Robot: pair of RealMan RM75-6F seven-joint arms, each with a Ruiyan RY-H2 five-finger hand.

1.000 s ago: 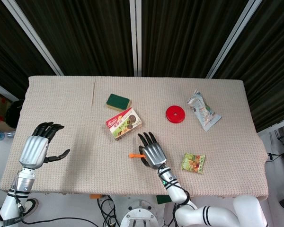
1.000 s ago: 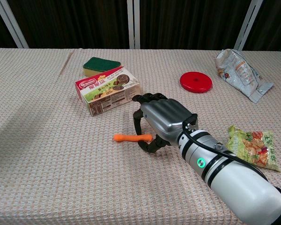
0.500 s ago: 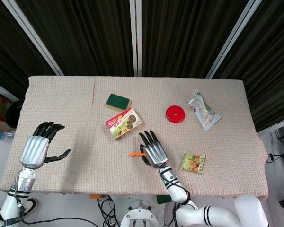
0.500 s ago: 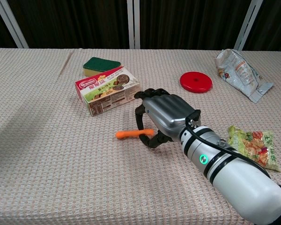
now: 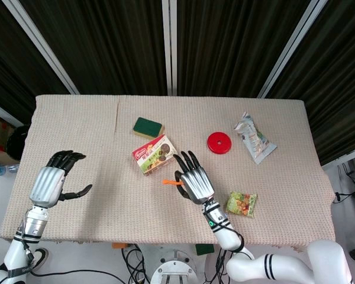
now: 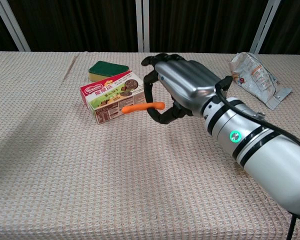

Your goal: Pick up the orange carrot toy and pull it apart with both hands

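The carrot toy [image 6: 142, 106] is plain orange. The right hand [image 6: 182, 90] holding it is silver with black fingers [image 6: 151, 60], and so is the left hand [image 5: 49, 183]. The surface [image 6: 65, 165] wears a beige waffle weave. The sponge [image 6: 108, 69] is dark green over yellow; the disc [image 5: 219, 142] is red; the box [image 6: 115, 96] is red, white and green; the snack packet [image 5: 242, 203] is green, printed in orange and yellow.
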